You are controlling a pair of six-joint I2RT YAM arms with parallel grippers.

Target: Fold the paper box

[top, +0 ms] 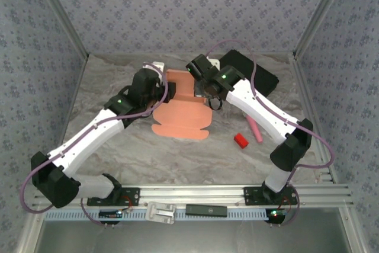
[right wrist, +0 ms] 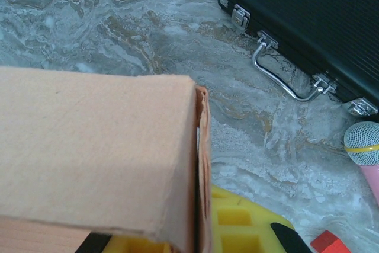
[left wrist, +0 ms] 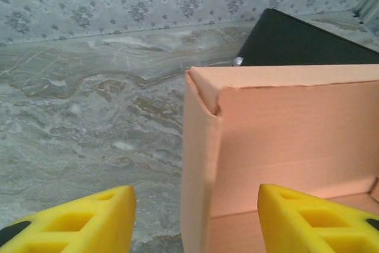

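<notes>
around me the walls (top: 177, 4) wear grey-blue wallpaper with small flower sprigs, at my 9, 12 and 3 o'clock. aluminium posts (top: 60, 10) climb the corners at 11 and 1 o'clock. under me lies a grey-and-tan marbled table top (top: 195, 158), evenly lit. a ribbed aluminium rail (top: 201, 192) crosses at 6 o'clock.

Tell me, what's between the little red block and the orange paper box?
Nothing is there. It is just bare marbled table between the red block and the flat flap of the paper box. The top view shows this.
</notes>
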